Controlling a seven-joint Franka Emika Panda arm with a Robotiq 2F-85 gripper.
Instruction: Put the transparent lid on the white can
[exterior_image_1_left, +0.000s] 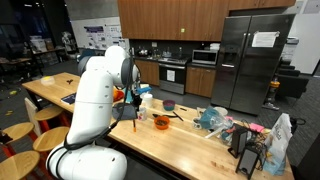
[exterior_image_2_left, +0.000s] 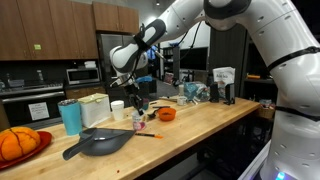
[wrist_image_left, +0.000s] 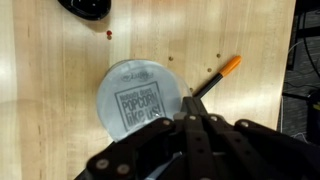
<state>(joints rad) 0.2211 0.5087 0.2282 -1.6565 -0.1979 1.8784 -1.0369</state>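
Counting the task's things gives one lid (wrist_image_left: 140, 95) and one can (exterior_image_2_left: 117, 109). The lid is a clear round disc with printed lettering, just above the can in the wrist view. The can stands upright on the wooden table in an exterior view, just beside the gripper (exterior_image_2_left: 136, 113), and has the lid just above its top.

One gripper (wrist_image_left: 196, 119) comes in from the bottom of the wrist view. Its jaws are drawn close together, with the tips at the lid's lower edge. Whether they pinch the rim I cannot tell.

One marker (wrist_image_left: 214, 79) with an orange cap lies slanted just beside the lid, its dark end running under the gripper. One small red speck (wrist_image_left: 108, 33) sits on the wood above the lid, apart from it. Part of one black thing (wrist_image_left: 85, 7) shows at the top edge.

Around the can, an exterior view shows one teal cup (exterior_image_2_left: 70, 116), one pale tub (exterior_image_2_left: 93, 108) between cup and can, one black pan (exterior_image_2_left: 100, 143) nearer the table's front edge, and one orange bowl (exterior_image_2_left: 166, 114) on the gripper's far side. One round orange thing (exterior_image_2_left: 16, 142) rests on a red plate (exterior_image_2_left: 40, 139) at the table's end. A cluster of bags and boxes (exterior_image_2_left: 200, 92) crowds the far part of the table, too jumbled to count.

The arm (exterior_image_1_left: 100, 95) fills the foreground in an exterior view and leaves the spot where the gripper is in sight.
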